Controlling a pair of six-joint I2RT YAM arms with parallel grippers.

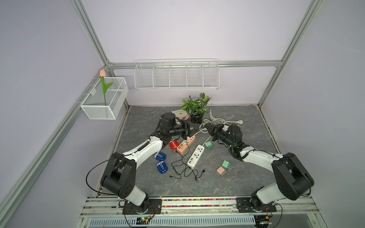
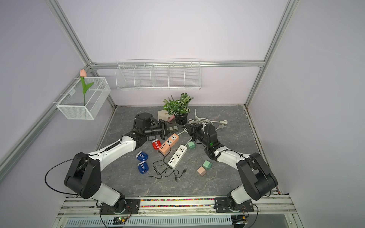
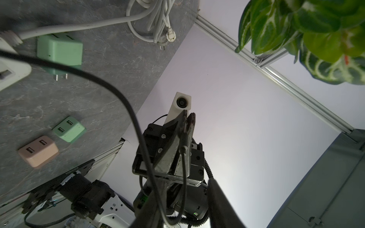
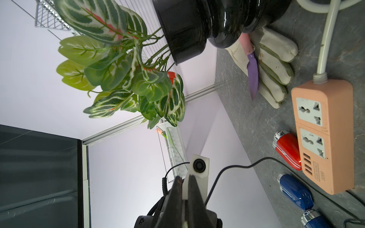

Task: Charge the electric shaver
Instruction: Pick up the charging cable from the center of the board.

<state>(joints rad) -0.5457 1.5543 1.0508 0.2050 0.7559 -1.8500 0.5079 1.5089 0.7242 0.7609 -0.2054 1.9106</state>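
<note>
Both arms meet in mid-air at 12 o'clock on the table (image 1: 246, 138), just short of the potted plant (image 1: 195, 107); the right gripper (image 3: 188, 116) pinches the plug of the black charging cable (image 3: 184, 147); the left gripper (image 4: 184, 179) stands slightly parted beside it; plugging in is not yet done, I judge. The orange power strip (image 1: 185, 145) lies beneath; the red shaver (image 1: 173, 145) rests at its 9 o'clock, two blue shavers (image 1: 160, 156) at 8; cube adapters (image 1: 221, 171) lie off to the right.

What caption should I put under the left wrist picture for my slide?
The right gripper pinches the black cable while a pink charger lies on the grey table.
</note>
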